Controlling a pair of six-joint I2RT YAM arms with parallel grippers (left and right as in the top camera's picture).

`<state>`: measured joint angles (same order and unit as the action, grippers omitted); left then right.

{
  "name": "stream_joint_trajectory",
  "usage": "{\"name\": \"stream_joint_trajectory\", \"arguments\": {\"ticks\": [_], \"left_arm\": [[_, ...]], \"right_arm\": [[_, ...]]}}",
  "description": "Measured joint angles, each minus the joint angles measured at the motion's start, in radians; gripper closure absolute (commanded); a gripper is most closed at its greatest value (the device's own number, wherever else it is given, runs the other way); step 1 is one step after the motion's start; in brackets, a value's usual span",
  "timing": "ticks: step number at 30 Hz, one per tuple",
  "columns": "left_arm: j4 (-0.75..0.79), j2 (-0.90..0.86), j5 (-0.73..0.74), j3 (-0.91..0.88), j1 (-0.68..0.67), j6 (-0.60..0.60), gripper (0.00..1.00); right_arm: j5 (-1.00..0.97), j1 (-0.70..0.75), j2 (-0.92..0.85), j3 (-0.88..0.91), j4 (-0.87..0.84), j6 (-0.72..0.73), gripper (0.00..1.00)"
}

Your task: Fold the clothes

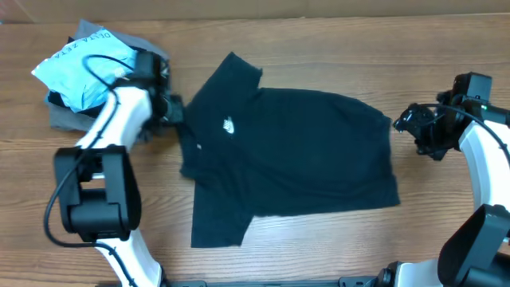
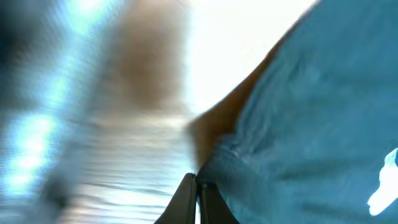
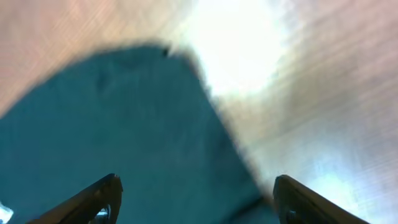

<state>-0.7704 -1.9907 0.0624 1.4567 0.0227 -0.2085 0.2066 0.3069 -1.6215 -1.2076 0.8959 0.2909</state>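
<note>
The black T-shirt [image 1: 295,151] lies spread on the wooden table, with its small white logo [image 1: 229,125] facing up. My left gripper [image 1: 173,108] is at the shirt's left edge. In the left wrist view its fingers [image 2: 196,182] are pressed together at the edge of the shirt [image 2: 311,124], and the logo [image 2: 382,186] shows at the right. My right gripper [image 1: 408,122] is just past the shirt's right edge. In the right wrist view its fingers [image 3: 196,190] are wide open above the shirt's edge [image 3: 124,124] and hold nothing.
A light blue garment with lettering [image 1: 84,62] lies on a grey garment [image 1: 65,119] at the far left, right behind my left arm. Bare wooden table [image 1: 335,247] shows in front of the shirt and to its right.
</note>
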Motion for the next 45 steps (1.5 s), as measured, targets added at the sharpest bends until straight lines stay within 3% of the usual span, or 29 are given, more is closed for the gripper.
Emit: {"name": "stream_joint_trajectory", "arguments": {"ticks": [3, 5, 9, 20, 23, 24, 25, 30, 32, 34, 36, 41, 45], "left_arm": [[-0.012, 0.000, 0.019, 0.072, 0.050, 0.001, 0.58], [-0.018, 0.000, 0.056, 0.097, 0.058, 0.008, 0.47], [-0.038, 0.000, 0.140, 0.108, 0.048, 0.015, 0.57], [-0.282, 0.002, 0.320, 0.226, 0.042, 0.117, 0.62], [-0.324, 0.031, 0.325, 0.255, 0.031, 0.159, 0.62], [-0.332, 0.050, 0.325, 0.259, 0.027, 0.168, 0.61], [-0.335, 0.071, 0.324, 0.261, 0.022, 0.176, 0.61], [-0.358, 0.224, 0.312, 0.275, -0.019, 0.201, 0.56], [-0.389, 0.278, 0.308, 0.282, -0.029, 0.209, 0.56], [-0.436, 0.317, 0.307, 0.286, -0.033, 0.210, 0.56], [-0.486, 0.336, 0.305, 0.287, -0.032, 0.212, 0.59], [-0.587, 0.334, 0.299, 0.287, -0.032, 0.212, 0.60], [-0.661, 0.334, 0.280, 0.287, -0.032, 0.207, 0.72]], "right_arm": [[0.000, 0.000, 0.000, 0.032, -0.104, -0.001, 0.21], [0.000, 0.000, 0.000, 0.061, -0.169, -0.004, 0.25], [0.035, 0.000, -0.018, 0.122, -0.300, -0.015, 0.32], [0.270, -0.069, -0.232, 0.166, -0.493, -0.074, 0.40], [0.262, -0.121, -0.272, 0.166, -0.546, -0.081, 0.56], [0.249, -0.134, -0.275, 0.166, -0.558, -0.078, 0.69], [0.240, -0.144, -0.280, 0.166, -0.570, -0.074, 0.90], [0.136, -0.145, -0.294, 0.163, -0.586, -0.078, 0.96], [0.095, -0.113, -0.294, 0.144, -0.557, -0.074, 0.91], [0.052, -0.048, -0.294, 0.115, -0.514, -0.058, 0.57], [0.038, 0.004, -0.294, 0.089, -0.473, -0.058, 0.43], [0.042, 0.115, -0.272, 0.033, -0.325, -0.055, 0.38], [0.072, 0.137, -0.200, 0.026, -0.172, -0.055, 0.38]]}}
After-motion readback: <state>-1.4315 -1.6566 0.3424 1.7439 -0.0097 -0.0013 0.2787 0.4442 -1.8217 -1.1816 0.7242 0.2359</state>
